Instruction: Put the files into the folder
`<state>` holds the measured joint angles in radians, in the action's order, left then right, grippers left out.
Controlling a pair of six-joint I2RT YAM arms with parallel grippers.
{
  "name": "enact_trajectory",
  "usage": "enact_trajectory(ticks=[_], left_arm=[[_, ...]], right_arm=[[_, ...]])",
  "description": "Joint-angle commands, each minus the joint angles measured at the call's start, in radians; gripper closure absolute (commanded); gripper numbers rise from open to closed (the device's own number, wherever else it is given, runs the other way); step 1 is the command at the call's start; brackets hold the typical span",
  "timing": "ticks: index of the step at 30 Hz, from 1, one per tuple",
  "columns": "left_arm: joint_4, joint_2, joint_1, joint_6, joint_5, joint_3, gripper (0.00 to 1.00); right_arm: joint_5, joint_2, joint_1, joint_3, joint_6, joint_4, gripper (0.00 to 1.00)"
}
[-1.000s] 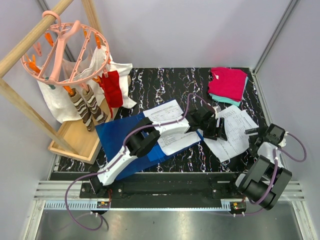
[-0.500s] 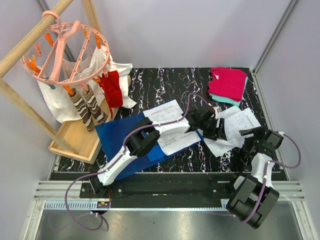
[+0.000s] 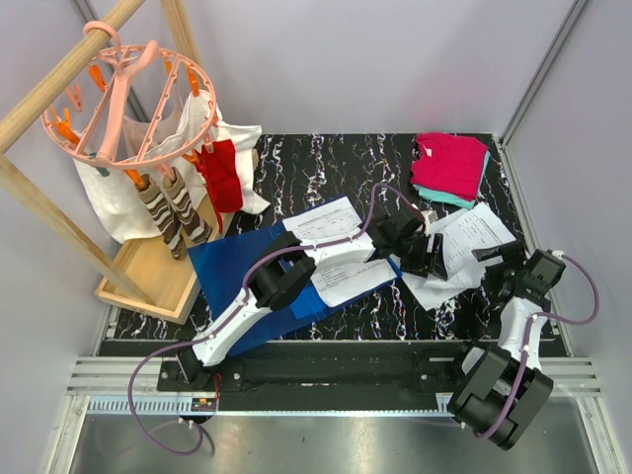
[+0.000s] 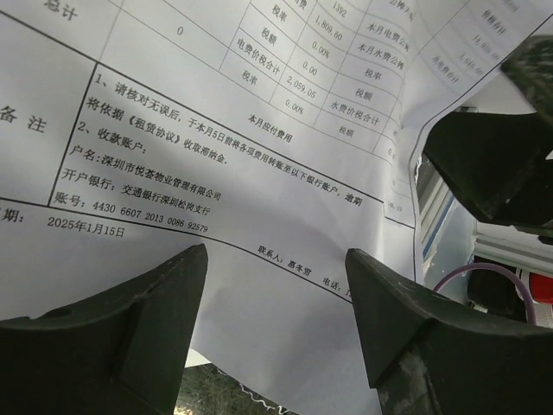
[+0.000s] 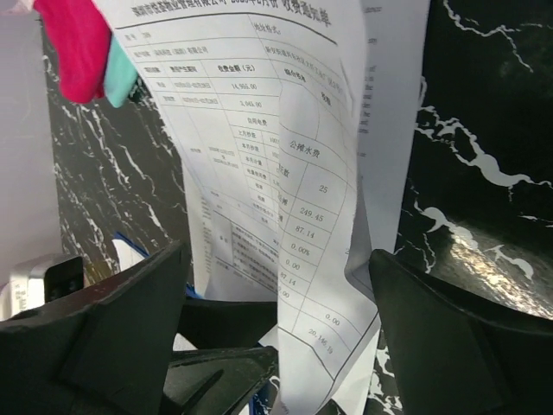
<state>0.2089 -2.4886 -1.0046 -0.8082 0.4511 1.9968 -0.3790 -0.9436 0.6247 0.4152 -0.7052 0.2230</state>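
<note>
Patience pays: my left claw (image 4: 276, 255) and right claw (image 5: 278, 252) both gape at the files (image 3: 472, 242); I'd pinch one edge squarely, then slide sheets flat toward the folder (image 3: 219, 262).

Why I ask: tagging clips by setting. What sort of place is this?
Likely a lab booth staged as home: plain walls enclosing a black marbled table, wooden laundry rack, printed files.

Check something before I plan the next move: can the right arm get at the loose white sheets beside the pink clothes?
Probably yes. The right gripper is open at the near-right edge of the sheets, with nothing between them. The left gripper is at their opposite side.
</note>
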Motion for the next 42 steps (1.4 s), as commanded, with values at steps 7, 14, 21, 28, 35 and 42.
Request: enact_trajectory(ticks=[7,14,21,28,35,42], left_arm=[[0.053,-0.021,0.006,0.003,0.031,0.014,0.28],[0.030,-0.036,0.008,-0.019,0.046,0.008,0.28],[0.021,-0.032,0.012,-0.025,0.044,-0.004,0.28],[-0.006,-0.015,0.023,-0.049,0.041,-0.033,0.28],[-0.112,0.036,0.026,-0.170,0.035,-0.125,0.28],[-0.171,0.054,0.034,-0.262,0.061,-0.165,0.28]], right_arm=[[-0.092,-0.024,-0.003,0.071,0.027,-0.008,0.00],[-0.187,-0.020,-0.002,0.083,0.033,0.003,0.00],[-0.216,0.005,-0.003,0.073,0.027,0.024,0.00],[-0.172,0.054,-0.003,0.054,0.023,0.076,0.00],[-0.046,0.144,-0.002,-0.016,-0.019,0.127,0.00],[0.025,0.083,-0.003,0.016,0.012,0.111,0.00]])
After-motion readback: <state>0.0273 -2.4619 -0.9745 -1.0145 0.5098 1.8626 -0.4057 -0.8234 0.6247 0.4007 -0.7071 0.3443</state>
